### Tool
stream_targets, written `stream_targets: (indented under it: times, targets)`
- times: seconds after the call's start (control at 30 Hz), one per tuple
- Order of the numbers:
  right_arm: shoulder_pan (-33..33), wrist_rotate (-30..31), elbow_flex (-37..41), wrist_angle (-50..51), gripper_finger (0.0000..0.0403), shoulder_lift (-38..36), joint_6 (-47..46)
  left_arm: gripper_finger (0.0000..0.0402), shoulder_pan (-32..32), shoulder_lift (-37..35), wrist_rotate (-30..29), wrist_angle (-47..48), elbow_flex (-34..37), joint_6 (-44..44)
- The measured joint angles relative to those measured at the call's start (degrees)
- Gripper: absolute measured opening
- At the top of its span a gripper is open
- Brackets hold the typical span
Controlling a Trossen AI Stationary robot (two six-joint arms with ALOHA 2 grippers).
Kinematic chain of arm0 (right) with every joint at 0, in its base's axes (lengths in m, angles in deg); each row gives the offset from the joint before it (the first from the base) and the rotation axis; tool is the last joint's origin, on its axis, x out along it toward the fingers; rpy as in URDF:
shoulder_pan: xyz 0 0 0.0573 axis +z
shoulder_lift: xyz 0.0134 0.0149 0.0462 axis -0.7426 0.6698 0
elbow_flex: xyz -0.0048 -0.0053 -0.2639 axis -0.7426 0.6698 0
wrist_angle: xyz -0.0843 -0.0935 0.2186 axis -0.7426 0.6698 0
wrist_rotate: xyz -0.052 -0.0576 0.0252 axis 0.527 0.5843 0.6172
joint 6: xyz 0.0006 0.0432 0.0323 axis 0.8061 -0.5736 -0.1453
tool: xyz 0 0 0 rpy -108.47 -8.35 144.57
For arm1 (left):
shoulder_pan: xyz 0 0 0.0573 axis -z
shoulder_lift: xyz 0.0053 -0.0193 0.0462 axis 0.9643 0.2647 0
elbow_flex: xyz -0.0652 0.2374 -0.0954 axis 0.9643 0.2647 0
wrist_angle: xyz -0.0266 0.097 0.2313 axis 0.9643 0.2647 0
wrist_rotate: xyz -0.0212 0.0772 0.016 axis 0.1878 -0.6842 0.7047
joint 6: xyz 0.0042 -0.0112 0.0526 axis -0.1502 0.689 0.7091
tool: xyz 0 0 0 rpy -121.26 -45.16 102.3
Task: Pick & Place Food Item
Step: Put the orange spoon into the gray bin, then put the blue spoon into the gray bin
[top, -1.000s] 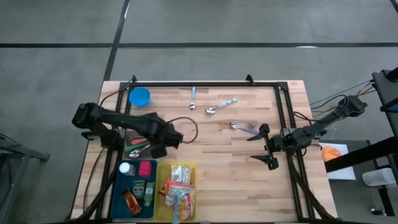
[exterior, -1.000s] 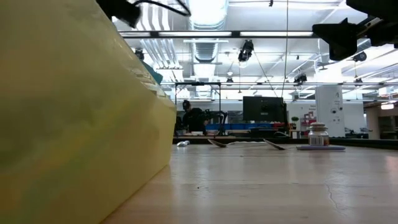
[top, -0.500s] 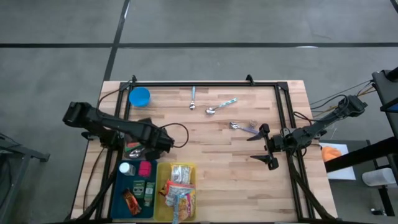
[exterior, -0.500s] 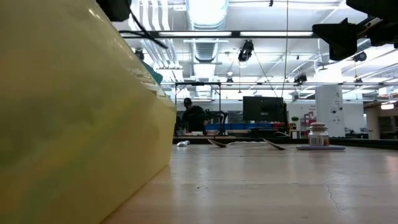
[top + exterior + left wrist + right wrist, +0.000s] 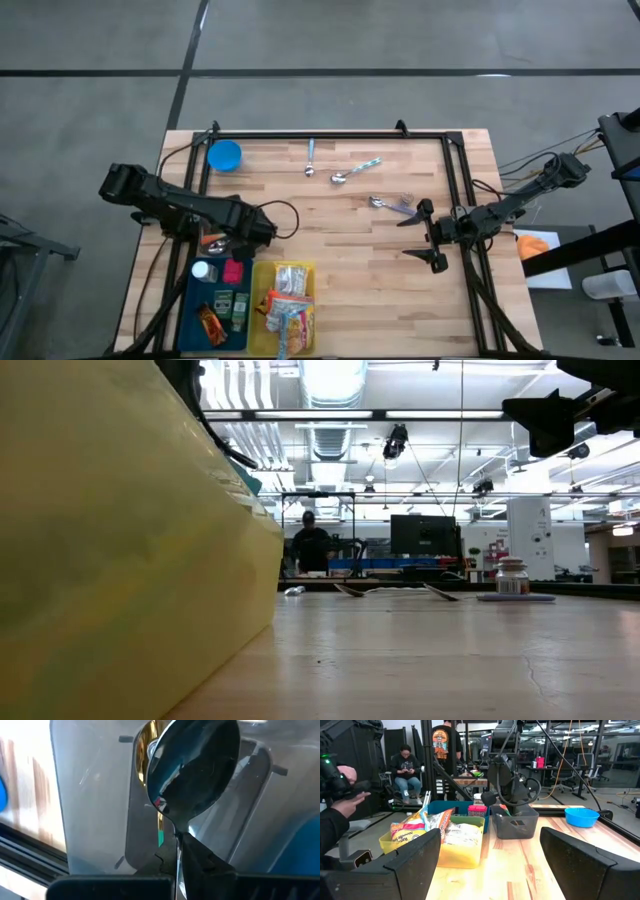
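The left end effector (image 5: 262,228) is hanging just past the far edge of the see-through yellow plastic bin (image 5: 252,310); it is squeezing tight on the thin handle of a shiny metal spoon (image 5: 192,765). It is holding the spoon by the handle so the round part is pointing down into the grey plastic tray with slots (image 5: 90,795), which is sitting right beside the yellow bin; I am guessing the spoon is going in there. The food, some crinkly noodle packets (image 5: 285,300), is lying inside the yellow bin; no end effector is touching it. The right end effector (image 5: 425,237) is waiting well away from the yellow bin, over the bare wooden tabletop (image 5: 360,280), with its fingers spread wide and nothing in them.

Only the left wrist view is showing the spoon up close and a gold tool already lying in a slot; the high view is showing where everything is sitting; the low view is mostly showing the yellow bin's wall; the right wrist view is showing the tray and bin side by side.
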Motion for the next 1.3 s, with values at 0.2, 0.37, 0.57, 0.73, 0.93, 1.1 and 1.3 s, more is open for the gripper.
stream_targets:
  times: [0.2,0.37,0.57,0.73,0.93,1.1,1.3]
  targets:
    - [0.0,0.0,0.0,0.0,0.0338,0.0,0.0,0.0028,-1.3,-0.5,0.0,-1.0,0.0,0.5]
    - [0.0,0.0,0.0,0.0,0.0338,0.0,0.0,0.0080,-2.1,-2.9,0.0,-2.2,0.0,0.7]
    - [0.0,0.0,0.0,0.0,0.0338,0.0,0.0,0.0139,-2.2,-4.3,0.0,-2.9,0.0,0.7]
    - [0.0,0.0,0.0,0.0,0.0338,0.0,0.0,0.0172,-2.2,-4.3,0.0,-3.2,0.0,0.9]
    - [0.0,0.0,0.0,0.0,0.0338,0.0,0.0,0.0188,-2.2,-4.3,0.0,-3.5,0.0,0.6]
    - [0.0,0.0,0.0,0.0,0.0338,0.0,0.0,0.0189,-2.2,-4.4,0.2,-2.9,-2.5,-1.0]
    - [0.0,0.0,0.0,0.0,0.0338,0.0,0.0,0.0189,-3.1,-4.6,-2.4,-1.5,-9.2,-7.6]
